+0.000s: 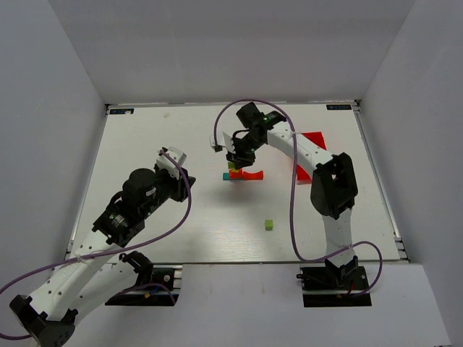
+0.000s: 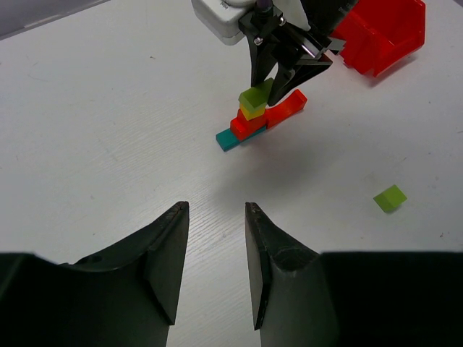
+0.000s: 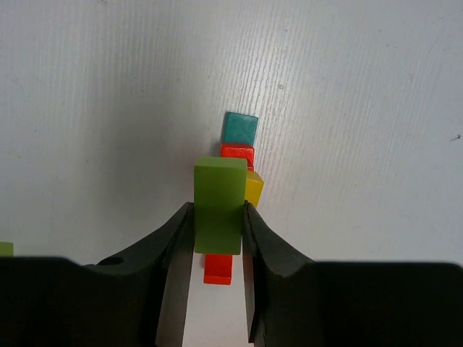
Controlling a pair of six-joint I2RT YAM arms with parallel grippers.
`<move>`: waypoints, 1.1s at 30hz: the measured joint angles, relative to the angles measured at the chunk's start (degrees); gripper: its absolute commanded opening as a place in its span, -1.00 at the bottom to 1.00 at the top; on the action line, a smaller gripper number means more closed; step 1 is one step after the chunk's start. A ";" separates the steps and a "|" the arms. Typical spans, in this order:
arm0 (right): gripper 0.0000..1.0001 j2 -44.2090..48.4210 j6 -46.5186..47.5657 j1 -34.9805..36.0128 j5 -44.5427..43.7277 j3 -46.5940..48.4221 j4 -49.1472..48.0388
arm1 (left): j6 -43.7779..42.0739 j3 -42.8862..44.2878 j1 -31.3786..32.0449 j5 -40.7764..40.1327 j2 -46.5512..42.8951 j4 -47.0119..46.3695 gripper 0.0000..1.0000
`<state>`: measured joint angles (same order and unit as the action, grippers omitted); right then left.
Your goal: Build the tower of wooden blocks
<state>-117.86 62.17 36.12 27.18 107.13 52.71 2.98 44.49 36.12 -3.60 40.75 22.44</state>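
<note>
The wood block tower (image 1: 241, 173) stands at mid-table: a teal bar (image 2: 230, 139) at the bottom, a red cube (image 2: 246, 124) on it, a yellow cube (image 2: 252, 112) on that, and a red-orange piece (image 2: 286, 108) lying beside them. My right gripper (image 3: 217, 211) is shut on a lime-green block (image 3: 219, 202) and holds it right at the top of the yellow cube (image 3: 254, 189). I cannot tell whether they touch. My left gripper (image 2: 215, 210) is open and empty, well short of the tower. It also shows in the top view (image 1: 173, 160).
A loose lime-green cube (image 1: 268, 225) lies on the table nearer the arm bases, to the right of the left gripper (image 2: 390, 197). A red plastic bin (image 1: 312, 144) stands behind the right arm at the back right.
</note>
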 measured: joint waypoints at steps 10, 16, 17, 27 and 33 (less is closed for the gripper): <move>-1.00 -0.74 -0.35 0.33 -1.20 0.90 0.31 | 0.02 0.00 0.00 0.00 0.00 0.00 -0.05; -1.00 -1.22 -0.92 0.44 -2.08 1.42 0.28 | 0.00 0.00 0.00 0.00 0.00 0.00 -0.05; -1.00 -1.25 -1.05 0.46 -2.21 1.42 0.28 | 0.02 0.00 0.00 0.00 0.02 0.00 -0.05; -1.00 -1.57 -3.28 0.55 -2.86 1.53 0.24 | 0.00 0.00 0.00 -0.02 0.02 0.00 -0.05; -1.00 -1.57 -6.19 0.72 -3.02 1.79 0.07 | 0.02 0.00 0.00 -0.02 0.00 0.00 -0.05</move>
<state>-119.44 55.99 36.84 24.16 108.92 52.77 3.01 44.49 36.12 -3.62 40.75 22.44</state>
